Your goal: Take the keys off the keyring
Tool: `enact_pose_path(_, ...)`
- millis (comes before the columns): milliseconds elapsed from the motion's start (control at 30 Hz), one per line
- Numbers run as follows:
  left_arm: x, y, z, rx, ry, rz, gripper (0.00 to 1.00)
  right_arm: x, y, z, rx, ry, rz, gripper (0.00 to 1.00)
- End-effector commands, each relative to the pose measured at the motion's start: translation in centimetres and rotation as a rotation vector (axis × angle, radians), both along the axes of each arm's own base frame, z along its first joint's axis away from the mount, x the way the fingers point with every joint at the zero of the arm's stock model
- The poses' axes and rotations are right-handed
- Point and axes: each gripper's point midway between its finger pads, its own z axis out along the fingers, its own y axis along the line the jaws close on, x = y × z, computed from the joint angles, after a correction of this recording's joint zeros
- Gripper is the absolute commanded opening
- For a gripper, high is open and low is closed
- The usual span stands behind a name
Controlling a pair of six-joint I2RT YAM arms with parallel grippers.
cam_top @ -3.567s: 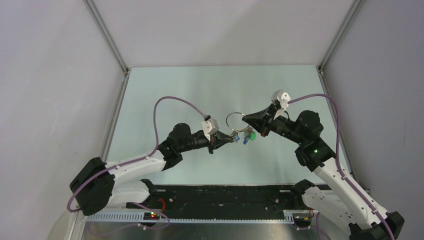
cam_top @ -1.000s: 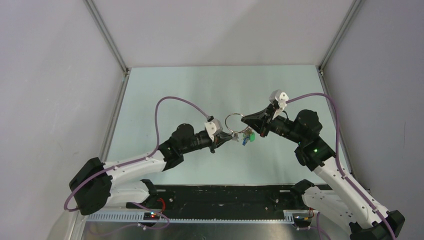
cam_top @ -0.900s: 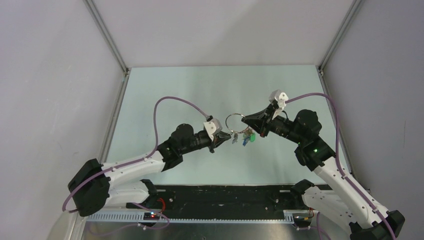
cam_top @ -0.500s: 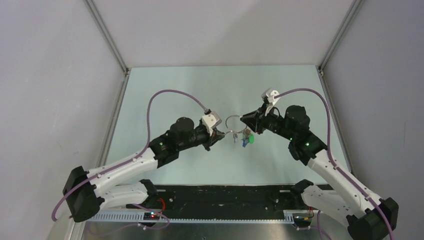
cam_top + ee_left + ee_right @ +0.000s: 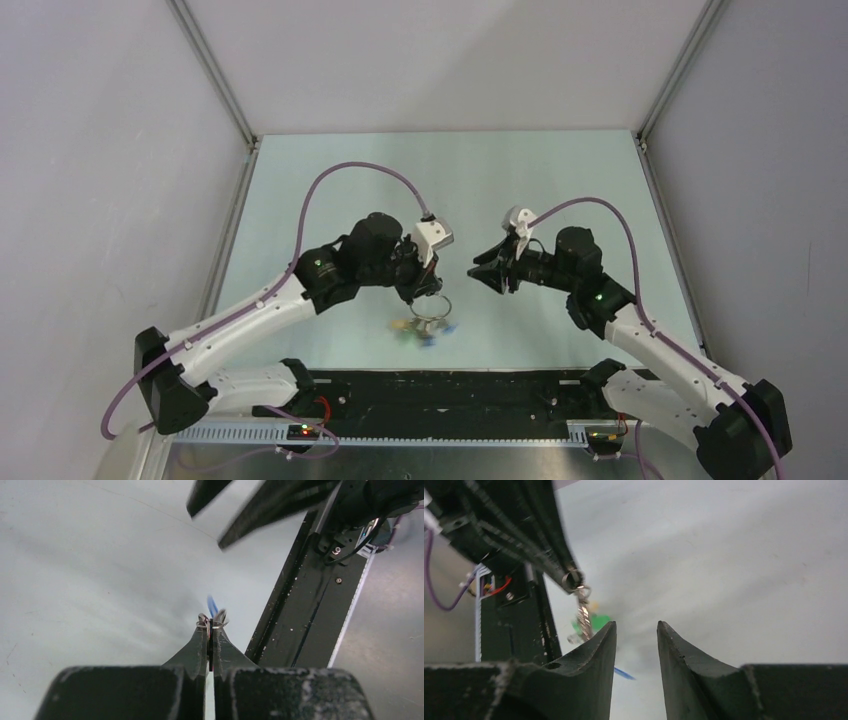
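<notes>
**Ring held left, right pincer empty**

The left pincer (image 5: 210,629) was clamped tight on the keyring (image 5: 433,307), which hung above the counter (image 5: 330,180). The keys (image 5: 418,331) dangled below, blurred and seemingly all threaded on. The right pincer (image 5: 636,630), near but clear of them, stood partly parted and empty. The step looked like a regrasp. Next, it would need to pinch 1 key and work it along the wire.

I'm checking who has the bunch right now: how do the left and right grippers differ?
The left gripper is shut, its tips pinching the keyring; the right gripper stands open and holds nothing. The keys dangle, blurred, from the ring under the left gripper; the right gripper is apart from them, off to the side. Both are black with two tapered fingers.
</notes>
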Motion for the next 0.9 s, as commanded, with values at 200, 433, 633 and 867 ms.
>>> enact_pose_path(200, -0.4, -0.6, 3.2, 0.037, -0.018, -0.103, 0.00, -4.4, 3.8, 1.0, 0.007, -0.275, 0.275, 0.40)
enact_pose_path(433, -0.4, -1.0, 4.4, 0.038, -0.028, -0.140, 0.00, -3.7, 4.2, 0.4, 0.008, -0.325, 0.242, 0.40)
enact_pose_path(633, -0.8, -1.3, 5.3, 0.018, -0.022, -0.159, 0.00, -3.6, 4.9, 0.9, 0.026, -0.355, 0.242, 0.40)
enact_pose_path(867, -0.6, -1.3, 5.9, 0.009, -0.021, -0.140, 0.00, -4.4, 5.6, 1.2, 0.045, -0.365, 0.279, 0.39)
